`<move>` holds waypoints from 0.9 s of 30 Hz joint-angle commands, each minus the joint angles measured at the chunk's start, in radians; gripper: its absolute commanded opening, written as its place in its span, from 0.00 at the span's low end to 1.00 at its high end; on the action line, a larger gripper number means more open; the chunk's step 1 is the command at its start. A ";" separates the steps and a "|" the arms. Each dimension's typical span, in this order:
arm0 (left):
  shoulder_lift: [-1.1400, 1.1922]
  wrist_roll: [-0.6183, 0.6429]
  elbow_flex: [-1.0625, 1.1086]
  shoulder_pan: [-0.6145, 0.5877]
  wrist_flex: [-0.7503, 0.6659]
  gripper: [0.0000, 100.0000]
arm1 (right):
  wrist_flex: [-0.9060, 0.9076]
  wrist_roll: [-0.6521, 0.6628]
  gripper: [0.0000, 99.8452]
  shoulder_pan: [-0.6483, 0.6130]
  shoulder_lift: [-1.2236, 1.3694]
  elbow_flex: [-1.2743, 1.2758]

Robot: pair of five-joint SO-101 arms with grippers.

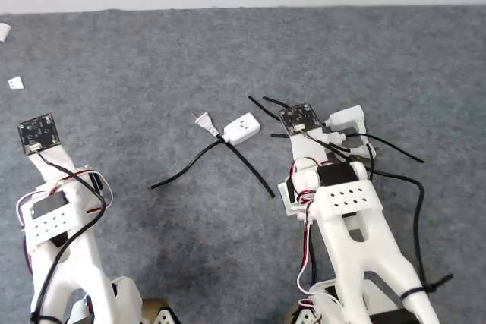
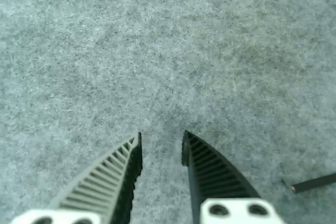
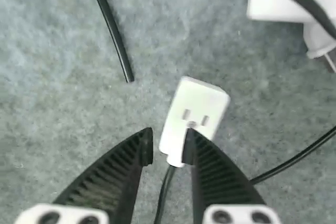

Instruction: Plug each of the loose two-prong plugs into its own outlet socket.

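The right tool (image 3: 168, 131) is spread. Its ribbed black jaws are set either side of the cord end of a white rectangular plastic outlet socket (image 3: 195, 106), which lies face up on the grey felt-like worktop (image 3: 47, 103); no firm pinch can be made out. Near it, a second white socket block (image 3: 278, 1) lies with a small white two-prong plug (image 3: 319, 43) just beside it, not inserted. In the high view, another white socket with a black cord (image 1: 241, 128) is found between the arms. A pale two-prong plug on a black cord (image 1: 202, 120) lies at its end, prongs turned away. The left tool (image 2: 161, 139) is spread over bare worktop, well apart from the sockets, with a loose black cord tip (image 2: 315, 183) nearby. Several faults may be expected. A socket gripped only at its narrow cord end is likely to pivot or slip. An unheld socket would probably be pushed along the worktop rather than mated. The crossing cords could also be snagged and drag a plug out of line.
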 commanded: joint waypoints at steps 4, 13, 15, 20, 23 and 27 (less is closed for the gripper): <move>-0.012 -0.009 -0.007 -0.002 0.008 0.12 | -0.028 -0.017 0.13 0.021 0.022 0.011; -0.012 -0.009 -0.007 -0.003 0.008 0.12 | -0.136 -0.074 0.14 0.127 0.173 0.005; -0.012 -0.009 -0.007 -0.003 0.008 0.12 | -0.136 -0.074 0.14 0.097 0.193 0.005; -0.012 -0.009 -0.007 -0.003 0.008 0.12 | -0.130 -0.078 0.15 -0.010 0.226 0.005; -0.012 -0.009 -0.007 -0.006 0.008 0.12 | -0.136 -0.080 0.15 -0.058 0.236 0.005; -0.012 -0.009 -0.007 -0.006 0.008 0.12 | -0.139 -0.081 0.14 -0.084 0.239 0.005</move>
